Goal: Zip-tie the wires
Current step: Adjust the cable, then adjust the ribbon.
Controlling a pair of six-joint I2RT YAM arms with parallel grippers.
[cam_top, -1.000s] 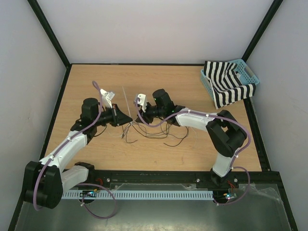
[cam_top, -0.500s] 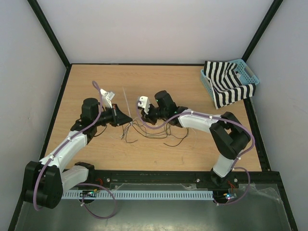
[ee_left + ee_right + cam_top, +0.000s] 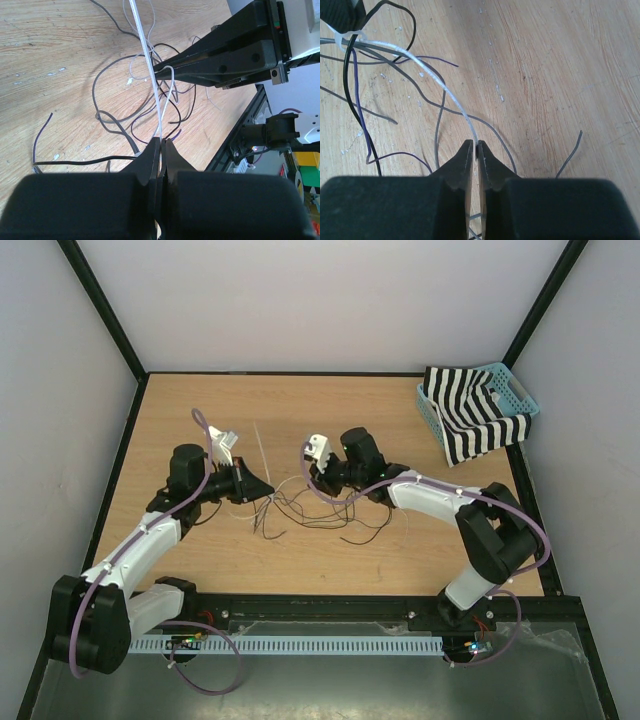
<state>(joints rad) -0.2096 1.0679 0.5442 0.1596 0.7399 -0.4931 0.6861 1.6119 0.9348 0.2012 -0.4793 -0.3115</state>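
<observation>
The wires (image 3: 320,510) lie in loose black and grey loops on the wooden table between my two grippers. My left gripper (image 3: 270,490) is shut on a white zip tie (image 3: 146,55) at the bunch's left end, and the strip runs straight away from its jaws (image 3: 161,141). In the right wrist view the zip tie's head (image 3: 345,37) sits round several wires (image 3: 360,115) beside the left fingertip. From there a white stretch (image 3: 435,80) arcs to my right gripper (image 3: 476,145), which is shut on it. Seen from above, my right gripper (image 3: 308,478) is a short way right of the left one.
A teal basket (image 3: 525,400) holding a black-and-white striped cloth (image 3: 470,415) stands at the back right corner. A black rail (image 3: 330,610) runs along the near table edge. White walls close in the table on three sides.
My right gripper was open, has shut on the white strip and has drawn back to the right, away from the left gripper. The left arm has stayed put.
</observation>
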